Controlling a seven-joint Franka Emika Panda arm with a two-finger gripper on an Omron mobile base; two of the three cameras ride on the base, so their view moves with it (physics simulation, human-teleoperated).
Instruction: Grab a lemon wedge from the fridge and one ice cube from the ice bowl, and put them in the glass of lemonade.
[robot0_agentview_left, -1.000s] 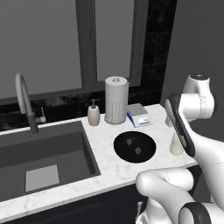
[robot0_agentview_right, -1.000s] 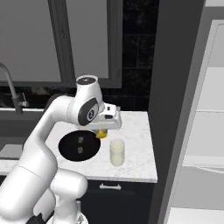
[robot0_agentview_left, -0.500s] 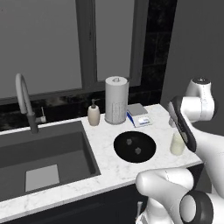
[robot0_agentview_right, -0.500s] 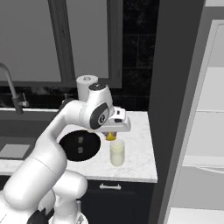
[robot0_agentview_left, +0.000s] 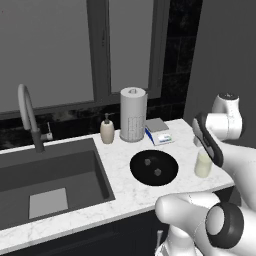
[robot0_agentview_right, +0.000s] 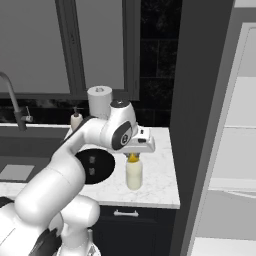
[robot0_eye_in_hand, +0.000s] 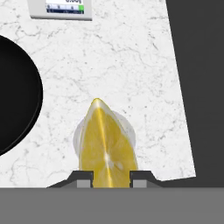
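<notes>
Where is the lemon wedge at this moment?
The lemon wedge is held in the gripper directly above the glass of lemonade, right of the ice bowl in the right base view.

Rendered home kitchen. White marble counter (robot0_agentview_left: 125, 187) over dark navy drawers (robot0_agentview_right: 135, 227). Grey sink (robot0_agentview_left: 45, 180) on the left with a curved tap (robot0_agentview_left: 27, 115). Far side: window (robot0_agentview_left: 90, 45) above black tile. Soap bottle (robot0_agentview_left: 107, 130), paper-towel roll (robot0_agentview_left: 133, 114) and small scale (robot0_agentview_left: 159, 131) along the far edge. Tall grey fridge (robot0_agentview_right: 220, 125) on the right, white shelves showing.
</notes>
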